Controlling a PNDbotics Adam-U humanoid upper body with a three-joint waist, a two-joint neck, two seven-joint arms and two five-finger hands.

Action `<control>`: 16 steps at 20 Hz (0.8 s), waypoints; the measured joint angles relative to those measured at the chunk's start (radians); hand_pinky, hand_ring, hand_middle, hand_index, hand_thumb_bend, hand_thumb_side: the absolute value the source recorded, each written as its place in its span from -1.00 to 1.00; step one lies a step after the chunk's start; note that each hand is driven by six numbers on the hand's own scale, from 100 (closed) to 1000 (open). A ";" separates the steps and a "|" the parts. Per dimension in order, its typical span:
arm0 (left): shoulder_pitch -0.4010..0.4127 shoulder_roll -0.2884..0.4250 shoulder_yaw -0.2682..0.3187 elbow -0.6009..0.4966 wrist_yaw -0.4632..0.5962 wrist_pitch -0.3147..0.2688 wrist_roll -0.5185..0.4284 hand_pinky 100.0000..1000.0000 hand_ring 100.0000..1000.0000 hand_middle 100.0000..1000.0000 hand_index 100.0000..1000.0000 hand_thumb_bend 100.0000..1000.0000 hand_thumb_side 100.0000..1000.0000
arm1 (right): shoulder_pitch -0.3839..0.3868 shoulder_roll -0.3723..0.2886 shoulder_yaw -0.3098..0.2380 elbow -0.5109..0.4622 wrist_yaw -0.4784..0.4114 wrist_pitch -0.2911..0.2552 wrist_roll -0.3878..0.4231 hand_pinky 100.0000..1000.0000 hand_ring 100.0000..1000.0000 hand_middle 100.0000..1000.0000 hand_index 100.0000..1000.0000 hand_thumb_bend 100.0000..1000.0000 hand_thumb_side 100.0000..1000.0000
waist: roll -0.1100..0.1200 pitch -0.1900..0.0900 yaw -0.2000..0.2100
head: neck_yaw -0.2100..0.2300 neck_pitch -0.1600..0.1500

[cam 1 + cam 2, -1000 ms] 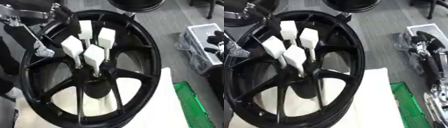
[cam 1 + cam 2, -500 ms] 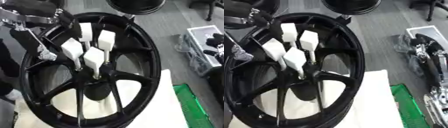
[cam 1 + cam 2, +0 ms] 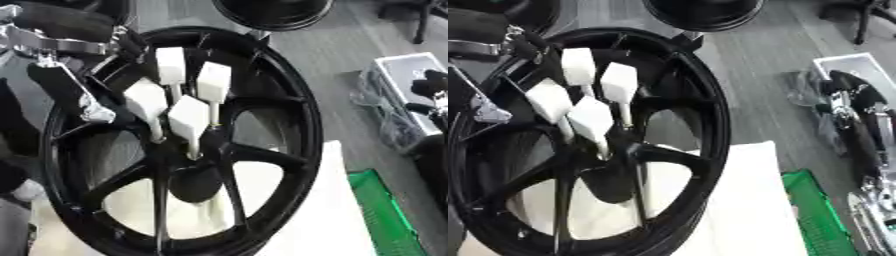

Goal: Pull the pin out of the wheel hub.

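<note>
Four white block-headed pins (image 3: 189,121) stand clustered at the centre of the black wheel hub (image 3: 293,150), thin stems set into it; stiff and light by my judgement, best taken by a square head and drawn straight out along the stem. Farther left, my left hand (image 3: 83,102) overlaps the spokes, fingers unreadable; my right hand (image 3: 846,107), far right, likewise.

A white table (image 3: 745,210) carries the black wheel hub (image 3: 289,150), with a green crate (image 3: 385,210) at its right edge.
</note>
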 measured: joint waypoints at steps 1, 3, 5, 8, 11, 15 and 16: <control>0.000 0.000 -0.001 0.001 -0.003 -0.001 0.001 0.40 0.38 0.42 0.58 -0.50 -0.21 | 0.000 0.000 0.000 0.000 0.000 0.000 0.000 0.39 0.61 0.34 0.56 -1.00 0.25 | 0.000 0.000 0.000 | 0.000 0.000; 0.000 0.000 -0.006 0.007 -0.012 -0.005 0.005 0.39 0.37 0.40 0.57 -0.49 -0.22 | 0.000 0.000 0.000 0.000 0.000 0.000 0.000 0.39 0.61 0.34 0.56 -1.00 0.25 | 0.000 0.000 0.000 | 0.000 0.000; 0.000 -0.001 -0.010 0.013 -0.025 -0.008 0.008 0.38 0.35 0.37 0.54 -0.51 -0.24 | 0.000 0.000 0.000 0.000 0.000 0.000 0.000 0.39 0.61 0.34 0.56 -1.00 0.25 | 0.000 0.000 0.000 | 0.000 0.000; 0.000 -0.009 -0.018 0.026 -0.042 -0.013 0.013 0.38 0.34 0.36 0.53 -0.55 -0.26 | 0.000 0.000 0.000 0.000 0.000 0.000 0.000 0.39 0.61 0.34 0.56 -1.00 0.25 | 0.000 0.000 -0.001 | 0.001 0.000; -0.001 -0.017 -0.024 0.039 -0.050 -0.016 0.016 0.36 0.32 0.33 0.50 -0.66 -0.37 | 0.000 0.000 0.000 0.000 0.000 0.000 0.001 0.39 0.61 0.34 0.56 -1.00 0.25 | 0.000 0.000 -0.001 | 0.004 0.000; -0.005 -0.026 -0.024 0.049 -0.053 -0.016 0.016 0.34 0.32 0.34 0.50 -0.72 -0.33 | 0.000 0.000 0.002 0.000 0.000 0.002 0.003 0.39 0.61 0.34 0.56 -1.00 0.26 | 0.000 0.000 -0.002 | 0.006 0.000; -0.007 -0.026 -0.025 0.049 -0.053 -0.016 0.016 0.34 0.33 0.34 0.51 -0.71 -0.31 | 0.000 0.000 0.004 0.000 0.000 0.003 0.003 0.39 0.61 0.34 0.56 -1.00 0.26 | 0.000 0.000 -0.002 | 0.007 0.000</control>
